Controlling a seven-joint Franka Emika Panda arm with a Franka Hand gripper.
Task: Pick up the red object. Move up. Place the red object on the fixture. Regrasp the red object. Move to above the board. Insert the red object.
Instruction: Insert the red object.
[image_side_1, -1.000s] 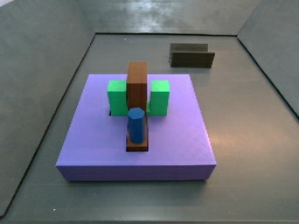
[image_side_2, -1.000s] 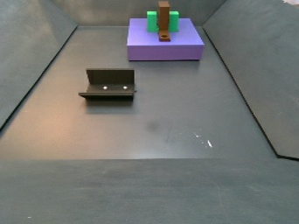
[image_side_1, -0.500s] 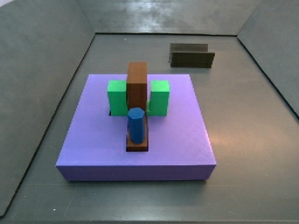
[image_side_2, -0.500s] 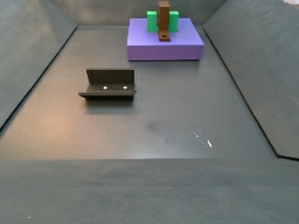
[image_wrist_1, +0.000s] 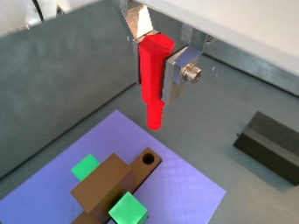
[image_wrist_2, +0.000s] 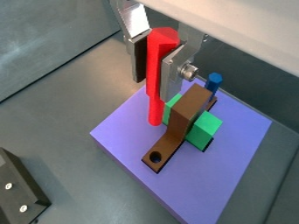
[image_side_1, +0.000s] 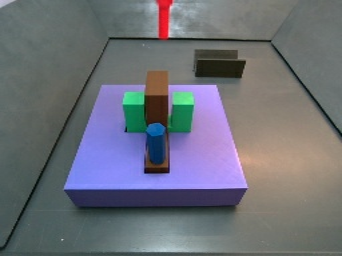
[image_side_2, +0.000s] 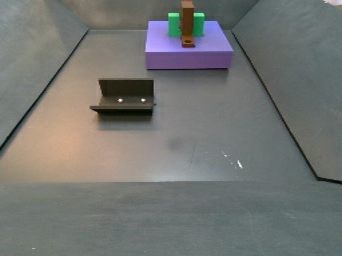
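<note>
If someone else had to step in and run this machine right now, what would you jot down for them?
Gripper: high above the board, shut on the red object, which hangs upright between the fingers.
Board: carries the green block, brown slab and blue cylinder. An open round hole shows at the slab's end.
Fixture: empty on the floor, away from the board.
Done: red object held above the board.
Left: lower and insert it, probably into that hole.
</note>
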